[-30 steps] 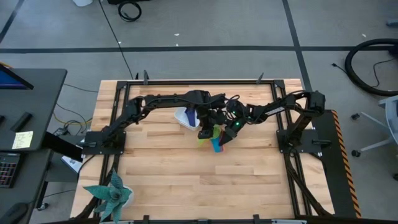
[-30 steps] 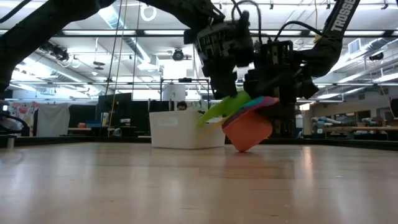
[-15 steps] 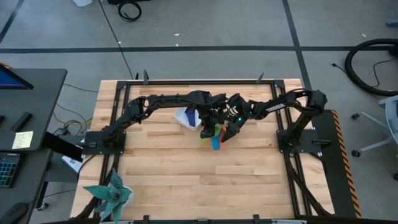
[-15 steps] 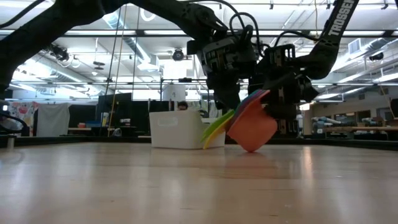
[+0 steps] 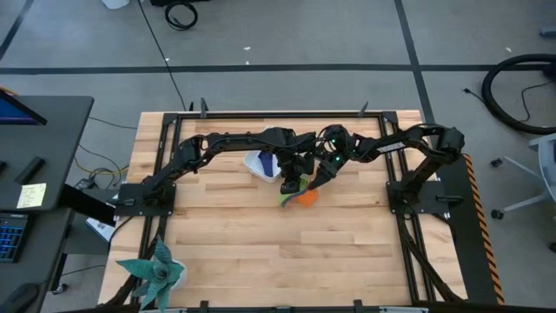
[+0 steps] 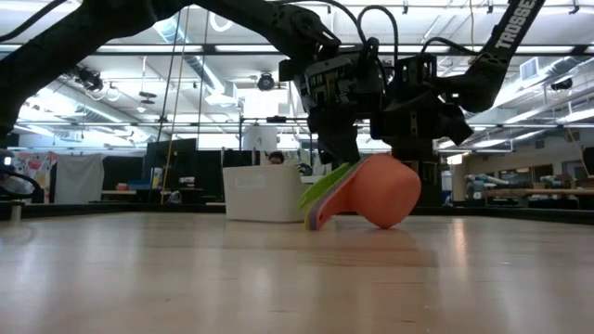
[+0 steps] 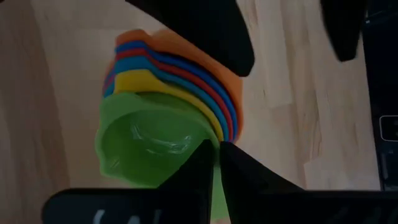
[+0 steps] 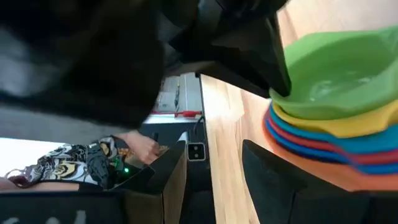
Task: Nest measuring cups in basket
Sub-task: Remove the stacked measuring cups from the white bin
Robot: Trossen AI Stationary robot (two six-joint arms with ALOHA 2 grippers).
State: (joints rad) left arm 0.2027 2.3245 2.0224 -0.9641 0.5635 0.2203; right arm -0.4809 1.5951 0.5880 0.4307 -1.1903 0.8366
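Risk: the nested stack of measuring cups (image 6: 367, 193) is tipped on its side on the table (image 5: 261, 252); a pull on one rim could peel the green cup (image 7: 146, 143) out and undo the nesting
Cause: the left tool (image 7: 216, 163) pinches only the green cup's thin rim, not the whole set
Second risk: the two tools crowd together over the stack and could knock each other
Stack: green innermost, then yellow, blue and red layers, the orange cup (image 6: 385, 190) outermost, touching the table just beside the white basket (image 6: 269, 193), not in it
Left tool: fingers together, clamped on the green rim, directly above the stack
Right tool (image 8: 214, 180): fingers apart, close beside the stack's orange side; a grip cannot be confirmed
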